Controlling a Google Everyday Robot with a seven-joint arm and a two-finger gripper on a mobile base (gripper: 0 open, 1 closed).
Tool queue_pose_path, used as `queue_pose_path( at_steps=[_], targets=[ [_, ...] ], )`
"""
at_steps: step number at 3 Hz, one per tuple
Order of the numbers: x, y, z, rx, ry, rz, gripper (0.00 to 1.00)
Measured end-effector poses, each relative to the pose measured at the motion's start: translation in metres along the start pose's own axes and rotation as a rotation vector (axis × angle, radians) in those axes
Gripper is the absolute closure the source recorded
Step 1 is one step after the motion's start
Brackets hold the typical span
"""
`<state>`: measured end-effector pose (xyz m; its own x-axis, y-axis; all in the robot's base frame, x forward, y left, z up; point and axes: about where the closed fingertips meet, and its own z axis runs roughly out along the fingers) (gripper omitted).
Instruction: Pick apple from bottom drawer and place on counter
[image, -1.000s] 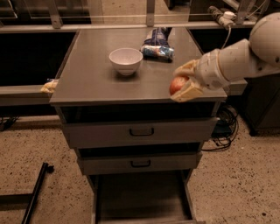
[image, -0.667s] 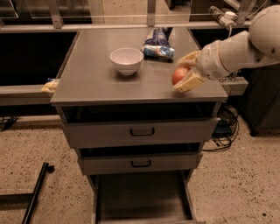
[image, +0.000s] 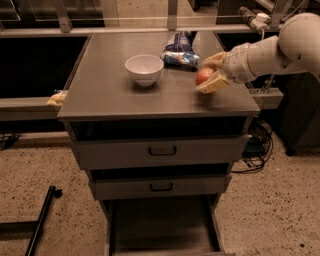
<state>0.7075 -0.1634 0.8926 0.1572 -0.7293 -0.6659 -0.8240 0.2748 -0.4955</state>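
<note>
My gripper (image: 208, 74) reaches in from the right over the right part of the counter (image: 105, 90). Its yellowish fingers (image: 214, 85) are shut on the apple (image: 203, 76), a small red-orange fruit held just above the counter's surface, right of the white bowl. The bottom drawer (image: 160, 225) stands pulled out at the foot of the cabinet, its flat grey floor bare.
A white bowl (image: 144, 69) stands mid-counter. A blue and white snack bag (image: 180, 54) lies at the back, close to the gripper. Two shallower drawers with black handles (image: 162, 150) are shut. A black bar (image: 40, 220) lies on the floor at left. Cables (image: 257, 145) hang at right.
My gripper has carried the apple back from the counter's front right edge to a spot further in over the counter, nearer the snack bag.
</note>
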Motion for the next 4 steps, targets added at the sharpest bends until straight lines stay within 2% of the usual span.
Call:
queue_pose_path(
  at_steps=[1, 2, 4],
  targets=[
    [0.0018, -0.0017, 0.0012, 0.002, -0.003, 0.003, 1.0],
    [0.0018, -0.0017, 0.0013, 0.002, -0.003, 0.003, 0.81],
    [0.0018, -0.0017, 0.0013, 0.002, -0.003, 0.003, 0.35]
  ],
)
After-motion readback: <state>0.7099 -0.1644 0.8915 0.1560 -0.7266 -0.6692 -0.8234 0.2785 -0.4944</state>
